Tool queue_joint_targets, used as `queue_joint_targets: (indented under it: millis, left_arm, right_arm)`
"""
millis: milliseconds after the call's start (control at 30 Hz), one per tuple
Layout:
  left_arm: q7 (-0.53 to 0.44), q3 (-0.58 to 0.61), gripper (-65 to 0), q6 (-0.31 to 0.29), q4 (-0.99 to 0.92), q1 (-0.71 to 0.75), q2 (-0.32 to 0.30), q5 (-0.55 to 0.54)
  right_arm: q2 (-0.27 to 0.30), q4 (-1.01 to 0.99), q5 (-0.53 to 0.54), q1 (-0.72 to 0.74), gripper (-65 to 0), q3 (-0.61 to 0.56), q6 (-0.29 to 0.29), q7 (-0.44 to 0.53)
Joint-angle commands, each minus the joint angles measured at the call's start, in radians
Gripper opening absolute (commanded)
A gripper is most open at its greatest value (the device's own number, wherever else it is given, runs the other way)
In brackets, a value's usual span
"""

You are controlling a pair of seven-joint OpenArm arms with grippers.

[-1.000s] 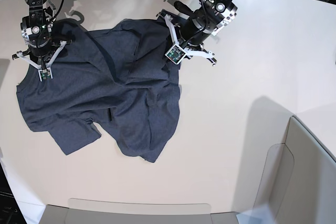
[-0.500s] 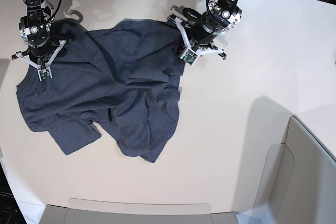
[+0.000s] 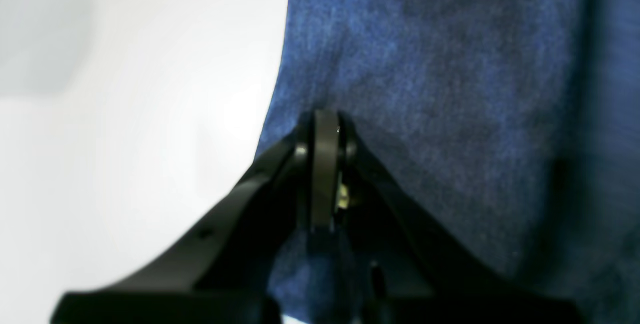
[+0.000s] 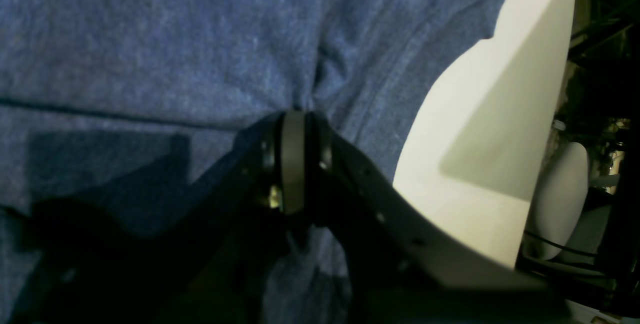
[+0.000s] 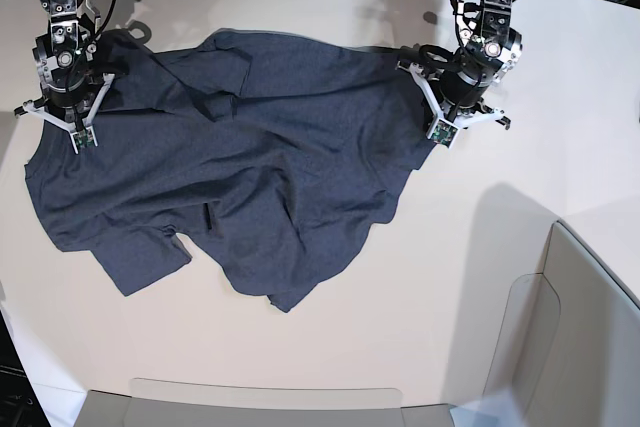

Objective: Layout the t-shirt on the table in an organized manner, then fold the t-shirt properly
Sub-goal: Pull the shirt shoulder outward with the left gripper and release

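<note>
The left gripper (image 3: 325, 129) has its jaws pressed together on a pinch of the t-shirt (image 5: 230, 167), right beside a free edge of the cloth, with bare white desk (image 3: 125, 114) showing past that edge in the left wrist view. The right gripper (image 4: 294, 124) likewise has its jaws clamped on a small bunched fold of the same shirt, close to a stitched hem that curves away toward the rounded rim of the desk in the right wrist view. In the base view the left gripper (image 5: 437, 125) sits at the shirt's right-hand corner near the top of the desk, and the right gripper (image 5: 78, 127) sits at the shirt's upper left corner, so the cloth runs between the two arms along the far side of the desk. The shirt is dark heathered navy and lies on the off-white desk (image 5: 450, 277), covering the upper left part of it. It is spread wide but not flat: creases and overlapping folds cross its middle, a sleeve-like flap sticks out at the lower left, and a rumpled lobe hangs toward the centre of the desk. A grey-beige bin wall (image 5: 570, 337) stands at the lower right, well apart from the shirt.
</note>
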Motion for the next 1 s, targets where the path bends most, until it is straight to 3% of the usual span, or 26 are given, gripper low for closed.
queue_joint_targets:
  millis: [0,400,667,833,967]
  left_arm:
    - [0.071,-0.019,-64.3,0.003,-0.007,0.010,-0.017,0.034]
    - [0.071,-0.216,-64.3,0.003,-0.027,-0.018,-0.019,0.034]
    - [0.076,-0.297,-64.3,0.003,-0.021,0.027,-0.016,0.030]
    - [0.071,-0.352,-63.7,0.001,0.111,0.071,0.007,0.013]
    - [0.084,-0.403,-55.1,-0.003,0.280,0.080,0.070,-0.032]
  right_arm:
    - [0.005,-0.016,0.016,-0.001,-65.0,-0.003,0.027,-0.068]
    - [-0.001,-0.013,0.014,0.051,-65.0,-0.002,0.027,-0.068]
    - [-0.047,0.010,0.014,0.044,-65.0,0.003,0.027,-0.068]
    - [-0.050,0.143,0.016,0.019,-65.0,0.003,0.025,-0.069]
    - [-0.081,0.237,0.014,0.019,-65.0,0.081,0.024,-0.071]
